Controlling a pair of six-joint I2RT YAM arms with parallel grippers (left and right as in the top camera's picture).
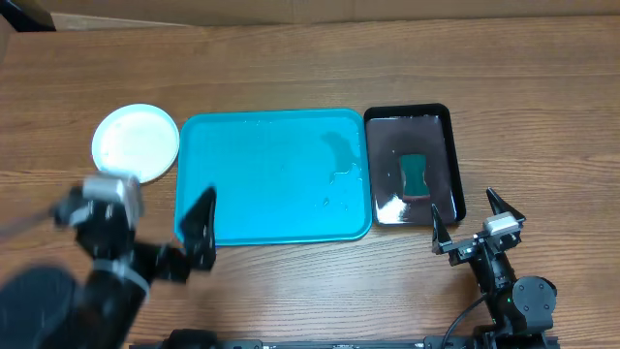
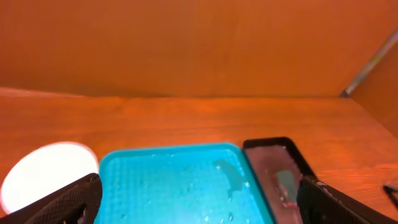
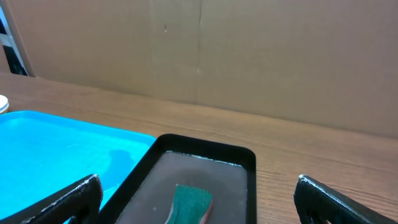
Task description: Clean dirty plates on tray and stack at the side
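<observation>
One white plate (image 1: pixel 136 143) sits on the wooden tabletop (image 1: pixel 291 291) at the upper left of the overhead frame, just beside the left edge of the turquoise tray (image 1: pixel 252 174); whether other plates lie under it cannot be told. The tray fills the centre and carries only water drops (image 1: pixel 334 179). Touching its right edge is a smaller black tray (image 1: pixel 441 145) holding a teal sponge (image 1: pixel 415 174) and showing a patch of white glare (image 1: pixel 390 206). The left gripper (image 2: pixel 202 200), blurred at lower left, is spread wide and grasps nothing, with one finger overlapping the tray's lower left corner. The right gripper (image 1: pixel 465 208), at lower right below the black tray, is likewise released and empty.
</observation>
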